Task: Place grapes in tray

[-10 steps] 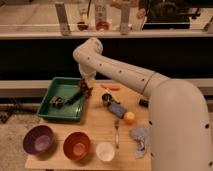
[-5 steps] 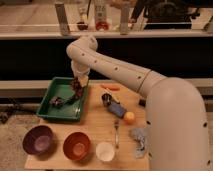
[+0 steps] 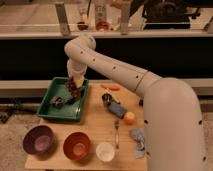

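Observation:
The green tray (image 3: 50,111) sits at the table's back left. My gripper (image 3: 73,89) hangs from the white arm (image 3: 115,70) over the tray's right half, pointing down. It is shut on the grapes (image 3: 72,85), a dark purple-red bunch held well above the tray floor. A flatter dark lump (image 3: 58,101) lies in the tray to the left of the gripper.
A purple bowl (image 3: 39,140), an orange bowl (image 3: 77,146) and a white cup (image 3: 105,151) stand along the table's front. An orange ball (image 3: 129,118), a carrot (image 3: 111,87), a dark can (image 3: 106,98), a utensil (image 3: 116,132) and a blue cloth (image 3: 140,141) lie to the right.
My gripper has moved left with the grapes, from the tray's right edge to over the tray's inside.

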Available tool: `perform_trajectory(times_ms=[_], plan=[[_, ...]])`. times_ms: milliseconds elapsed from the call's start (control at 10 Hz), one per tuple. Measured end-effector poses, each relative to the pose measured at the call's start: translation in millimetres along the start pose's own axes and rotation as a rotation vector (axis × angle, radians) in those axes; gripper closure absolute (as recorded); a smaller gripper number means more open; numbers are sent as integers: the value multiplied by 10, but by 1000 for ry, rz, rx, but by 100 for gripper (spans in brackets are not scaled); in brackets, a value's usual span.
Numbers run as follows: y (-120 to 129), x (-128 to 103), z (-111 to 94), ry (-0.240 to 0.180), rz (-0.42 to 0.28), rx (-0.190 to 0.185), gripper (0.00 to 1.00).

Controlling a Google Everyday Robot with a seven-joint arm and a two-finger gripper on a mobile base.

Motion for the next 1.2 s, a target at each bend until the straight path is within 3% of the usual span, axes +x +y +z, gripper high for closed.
perform_trajectory(times_ms=[300,600,1000,1200], plan=[[-40,-164,243,-27,-47,-39,100],[-141,-251,297,-22,-86,-56,100],[-465,-171,530,-26,-109,-86,100],[-507,-110,579,-31,-101,-88,100]])
